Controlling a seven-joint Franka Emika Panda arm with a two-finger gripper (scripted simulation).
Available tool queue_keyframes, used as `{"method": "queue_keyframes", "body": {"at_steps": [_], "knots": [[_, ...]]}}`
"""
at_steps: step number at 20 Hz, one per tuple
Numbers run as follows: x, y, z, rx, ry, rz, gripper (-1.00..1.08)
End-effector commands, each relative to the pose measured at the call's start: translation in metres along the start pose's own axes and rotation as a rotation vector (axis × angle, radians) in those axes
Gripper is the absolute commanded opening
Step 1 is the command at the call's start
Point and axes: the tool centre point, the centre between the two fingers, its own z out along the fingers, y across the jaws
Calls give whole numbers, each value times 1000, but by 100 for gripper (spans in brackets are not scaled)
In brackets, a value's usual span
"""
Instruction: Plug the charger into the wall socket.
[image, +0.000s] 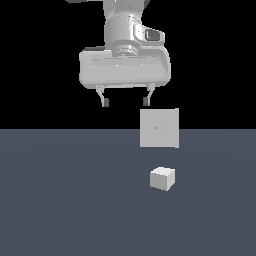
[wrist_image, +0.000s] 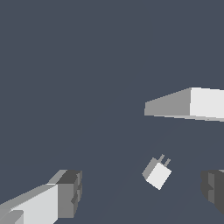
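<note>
The charger (image: 162, 178) is a small off-white cube lying on the dark floor; in the wrist view the charger (wrist_image: 157, 172) shows two short prongs sticking out of one side. The wall socket (image: 159, 128) is an upright pale-grey square plate with two tiny dots at its centre, standing behind the charger; the wrist view shows the wall socket (wrist_image: 188, 104) as a thick slab seen edge-on. My gripper (image: 125, 102) hangs open high above the floor, toward the exterior view's left of both, holding nothing. Its fingertips (wrist_image: 69, 192) frame the wrist view.
A flat dark blue-grey floor (image: 60, 200) spreads under everything, with black background above it. Nothing else stands on it.
</note>
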Motion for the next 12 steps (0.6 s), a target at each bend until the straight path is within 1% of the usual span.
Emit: {"method": "queue_keyframes", "body": {"at_steps": [1, 12], "knots": [[-4, 5, 5, -4, 16, 37, 100], [-30, 34, 41, -30, 120, 275, 100]]}}
